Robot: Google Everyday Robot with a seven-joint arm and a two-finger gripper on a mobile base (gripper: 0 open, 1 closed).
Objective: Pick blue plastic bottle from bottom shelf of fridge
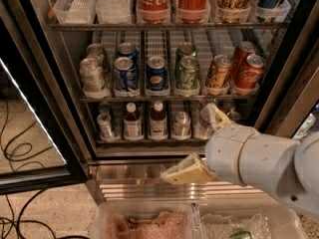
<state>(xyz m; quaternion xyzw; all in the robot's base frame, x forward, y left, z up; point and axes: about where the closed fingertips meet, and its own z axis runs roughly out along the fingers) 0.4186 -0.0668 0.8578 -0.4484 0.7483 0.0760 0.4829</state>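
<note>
The fridge [294,78] stands open. On its bottom shelf [149,142] two small brown bottles with white caps stand side by side among cans. The left one has the paler label; the alike bottle [158,120] is just to its right. My gripper [200,144] hangs in front of the shelf's right half, right of both bottles and apart from them. It is open, one cream finger [185,172] low over the steel base and the other [217,116] up at shelf height. The white arm hides the shelf's right end.
Pepsi, Coca-Cola and other cans [157,74] fill the shelf above. The glass door [30,133] is swung open at left, with cables [17,151] on the floor. Two clear plastic bins [144,222] sit low in front of the steel base [124,176].
</note>
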